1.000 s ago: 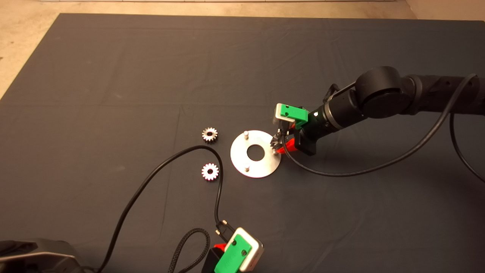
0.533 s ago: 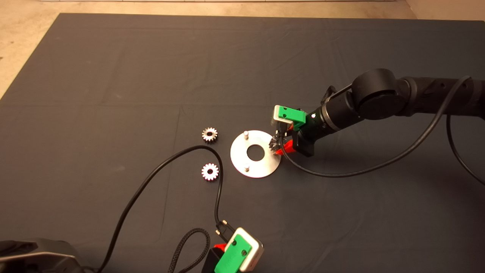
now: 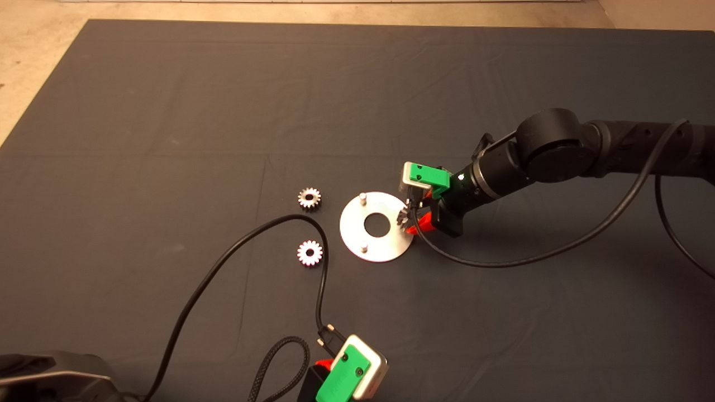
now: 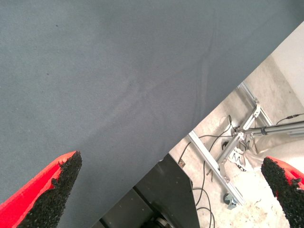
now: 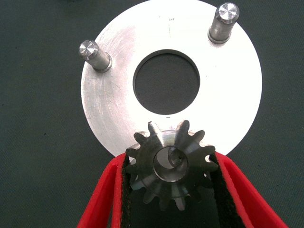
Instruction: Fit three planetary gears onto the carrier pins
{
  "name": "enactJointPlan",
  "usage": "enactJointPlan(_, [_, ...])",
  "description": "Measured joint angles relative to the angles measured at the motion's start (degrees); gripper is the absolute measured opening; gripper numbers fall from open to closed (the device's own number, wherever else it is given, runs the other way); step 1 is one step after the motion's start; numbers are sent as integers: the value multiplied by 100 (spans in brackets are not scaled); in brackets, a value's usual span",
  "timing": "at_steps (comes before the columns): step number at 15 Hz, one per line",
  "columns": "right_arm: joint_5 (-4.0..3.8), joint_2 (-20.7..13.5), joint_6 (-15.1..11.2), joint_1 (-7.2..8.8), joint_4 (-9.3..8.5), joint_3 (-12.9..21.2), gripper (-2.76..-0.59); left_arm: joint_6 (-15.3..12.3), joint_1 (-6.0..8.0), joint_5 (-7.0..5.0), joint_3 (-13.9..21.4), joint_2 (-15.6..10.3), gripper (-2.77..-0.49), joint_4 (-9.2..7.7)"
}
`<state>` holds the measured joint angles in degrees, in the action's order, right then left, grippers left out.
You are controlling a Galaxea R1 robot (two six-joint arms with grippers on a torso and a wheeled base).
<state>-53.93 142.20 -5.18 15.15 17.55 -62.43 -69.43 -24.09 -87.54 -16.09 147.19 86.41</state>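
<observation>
The planetary gears (image 3: 309, 199) were at three places: two lay flat on the dark mat (image 3: 167, 111) covering the tabletop, beside the disc's left edge and apart from each other, the second (image 3: 310, 253) nearer the camera, and the third gear (image 5: 169, 163) was clamped between the jaws of the right gripper (image 3: 411, 215) at the disc's right edge. In the right wrist view this held gear sat over the rim of the flat silver disc (image 5: 237, 80), and the tip of a carrier pin showed through its centre hole, off to one side of the bore. I judged the gear to be lined up with that pin but not yet seated; how far down it had gone could not be told. The other two carrier pins (image 5: 94, 54) stood bare, both on the disc's left side, spaced evenly round the central hole with the first.

None of the three gears appeared fully installed, so the first placement was under way and two more pick-ups remained.

The left gripper (image 3: 335, 371) was parked at the lower edge of the head view, its jaws wide apart and holding nothing, with the mat's edge and the floor beyond in its wrist view. A black cable (image 3: 234, 251) curved across the mat near the loose gears.
</observation>
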Motion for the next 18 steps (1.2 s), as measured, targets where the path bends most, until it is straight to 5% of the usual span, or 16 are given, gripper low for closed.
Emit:
enactJointPlan(4, [-54, 2, 1, 11, -2, 2, -241, 0, 2, 0, 0, 0, -51, 0])
enactJointPlan(7, [-201, 5, 44, 30, -6, 11, -242, -4, 2, 0, 0, 0, -51, 0])
enactJointPlan(18, [-320, 5, 114, 41, -6, 55, -241, -61, 83, 0, 0, -2, -51, 0])
